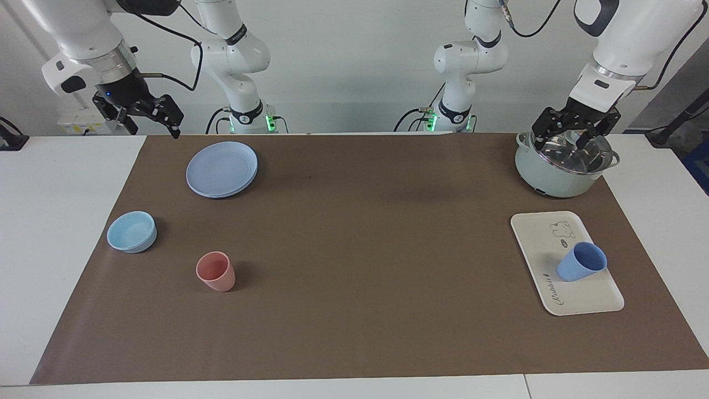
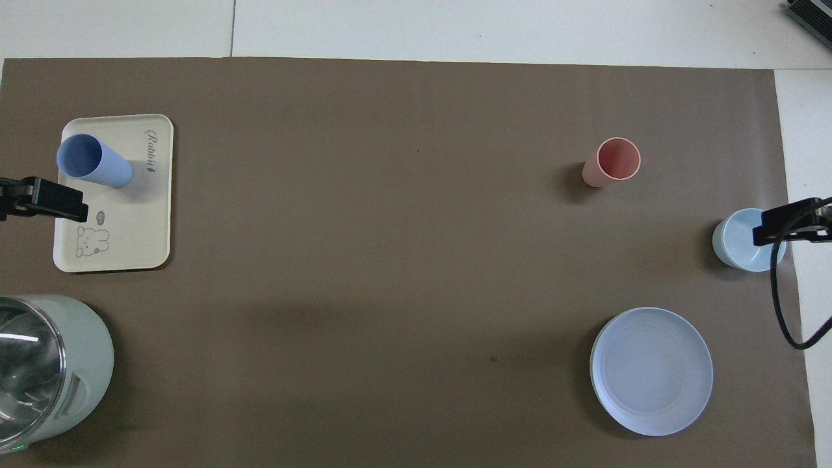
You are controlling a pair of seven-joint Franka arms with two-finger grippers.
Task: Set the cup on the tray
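Two end effectors hang raised at the robots' edge of the worktop, both spread and empty: the left end effector [image 1: 576, 130] over the pale green lidded pot [image 1: 562, 166], the right end effector [image 1: 145, 111] waiting near the light blue bowl [image 1: 222, 168]. Farther out, the small periwinkle-blue plastic cup [image 1: 580, 262] stands upright on the flat cream-white rectangular tray [image 1: 540, 233]. It looks light, stiff and somewhat slippery; pinching across the rim would likely suit.
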